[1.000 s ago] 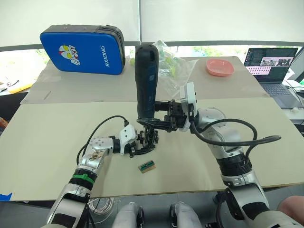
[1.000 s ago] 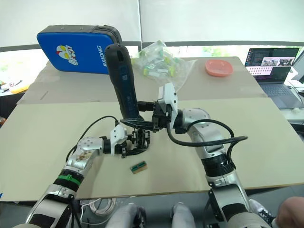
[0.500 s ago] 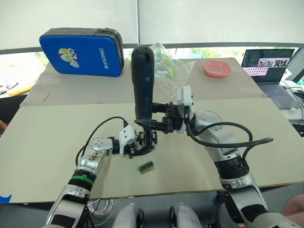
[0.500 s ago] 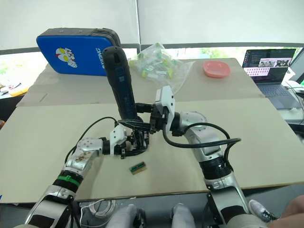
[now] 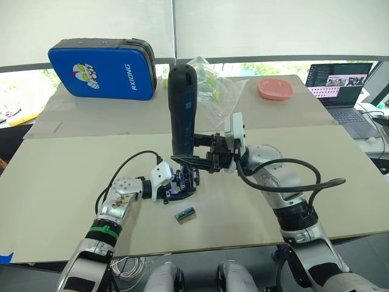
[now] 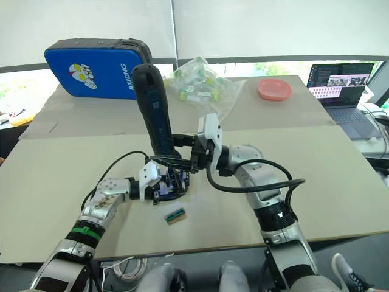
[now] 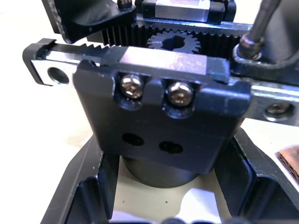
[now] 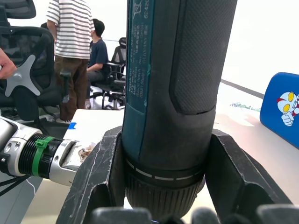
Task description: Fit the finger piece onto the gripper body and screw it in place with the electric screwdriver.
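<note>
Two grippers meet near the middle of the table (image 5: 61, 176). The right gripper (image 5: 196, 159) is clenched around the lower end of the electric screwdriver (image 5: 182, 106), which stands nearly upright with its rounded end up. Directly below the screwdriver's tip sits the gripper body (image 5: 185, 181), resting on the table and clamped in the left gripper (image 5: 176, 185). A small tan-and-green block (image 5: 186, 214) lies on the table just beside the gripper body, nearer the robot.
</note>
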